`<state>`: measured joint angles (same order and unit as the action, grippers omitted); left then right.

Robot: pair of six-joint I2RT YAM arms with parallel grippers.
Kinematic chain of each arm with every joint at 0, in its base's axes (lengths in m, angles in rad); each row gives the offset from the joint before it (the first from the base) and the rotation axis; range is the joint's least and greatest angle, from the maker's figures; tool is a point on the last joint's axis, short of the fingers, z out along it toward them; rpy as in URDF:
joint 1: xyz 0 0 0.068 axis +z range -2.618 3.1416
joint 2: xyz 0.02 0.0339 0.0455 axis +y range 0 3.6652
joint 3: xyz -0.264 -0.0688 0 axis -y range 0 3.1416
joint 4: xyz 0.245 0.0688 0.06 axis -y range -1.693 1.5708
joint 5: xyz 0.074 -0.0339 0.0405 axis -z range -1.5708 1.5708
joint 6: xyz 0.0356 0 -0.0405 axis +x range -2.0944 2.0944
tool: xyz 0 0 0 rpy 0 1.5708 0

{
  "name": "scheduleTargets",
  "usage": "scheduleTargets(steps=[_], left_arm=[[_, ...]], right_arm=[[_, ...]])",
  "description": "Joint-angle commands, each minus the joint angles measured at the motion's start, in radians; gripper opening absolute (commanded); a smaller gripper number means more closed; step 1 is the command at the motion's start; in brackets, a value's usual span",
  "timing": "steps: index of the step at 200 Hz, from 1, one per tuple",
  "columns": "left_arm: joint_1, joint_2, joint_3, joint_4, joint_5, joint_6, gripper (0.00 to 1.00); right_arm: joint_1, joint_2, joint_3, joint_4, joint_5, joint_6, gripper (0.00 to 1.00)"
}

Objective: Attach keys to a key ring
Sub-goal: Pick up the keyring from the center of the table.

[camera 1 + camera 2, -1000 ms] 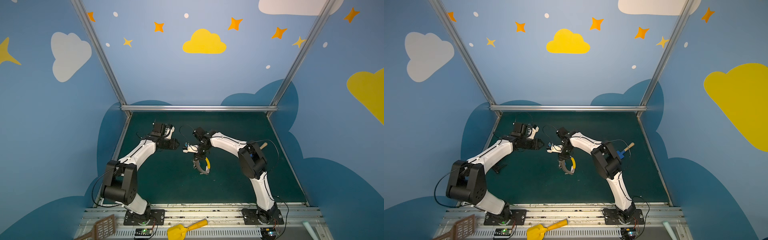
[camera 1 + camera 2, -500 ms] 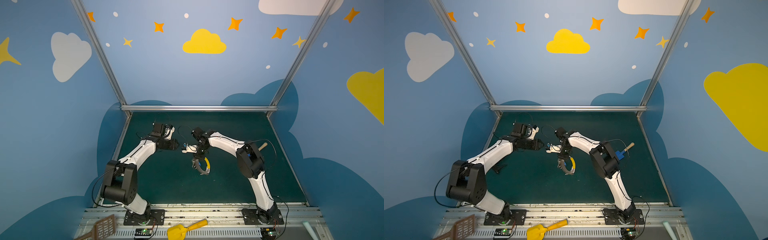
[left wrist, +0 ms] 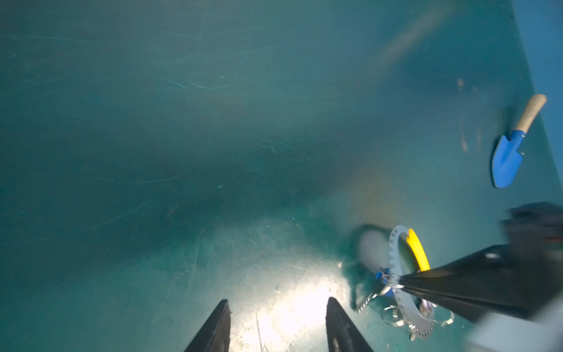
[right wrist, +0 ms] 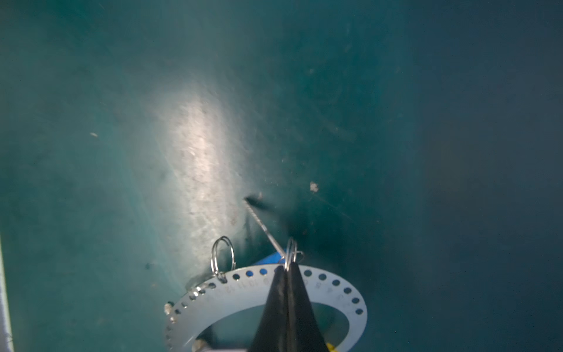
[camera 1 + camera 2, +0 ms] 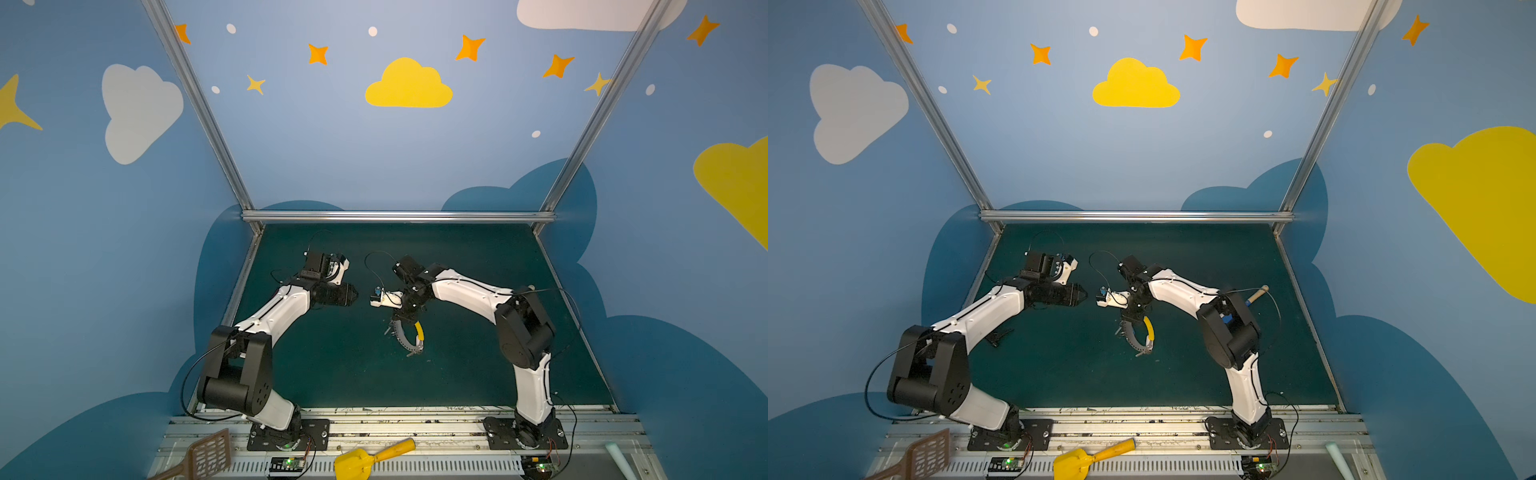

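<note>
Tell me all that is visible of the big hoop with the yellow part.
The key ring is a flat, thin, metal-looking grey hoop with small holes along its outer edge and a yellow sleeve on one stretch. A small split ring hangs from one hole. The shut right gripper crosses its band, pinching a second split ring there. Its contact with the mat is unclear.

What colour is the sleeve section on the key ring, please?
Yellow sleeve, clearest in left wrist view.
</note>
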<state>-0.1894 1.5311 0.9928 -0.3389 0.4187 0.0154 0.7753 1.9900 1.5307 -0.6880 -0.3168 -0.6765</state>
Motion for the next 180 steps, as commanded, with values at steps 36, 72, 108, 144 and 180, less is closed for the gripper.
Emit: scheduleTargets(steps=[36,72,108,144,180], left_arm=[[-0.036,-0.078,-0.039,0.080,0.066,0.063,0.50],[-0.063,-0.206,-0.141,0.214,0.136,0.130,0.48],[-0.105,-0.399,-0.312,0.403,0.245,0.260,0.48],[-0.158,-0.499,-0.330,0.382,0.253,0.386,0.48],[-0.216,-0.475,-0.230,0.236,0.261,0.485,0.48]], right_arm=[[-0.031,-0.141,-0.102,0.125,-0.108,0.053,0.00],[-0.062,-0.226,-0.186,0.217,-0.210,0.079,0.00],[-0.110,-0.345,-0.305,0.367,-0.361,0.096,0.00],[-0.148,-0.432,-0.379,0.443,-0.517,0.010,0.00],[-0.159,-0.497,-0.409,0.472,-0.541,-0.005,0.00]])
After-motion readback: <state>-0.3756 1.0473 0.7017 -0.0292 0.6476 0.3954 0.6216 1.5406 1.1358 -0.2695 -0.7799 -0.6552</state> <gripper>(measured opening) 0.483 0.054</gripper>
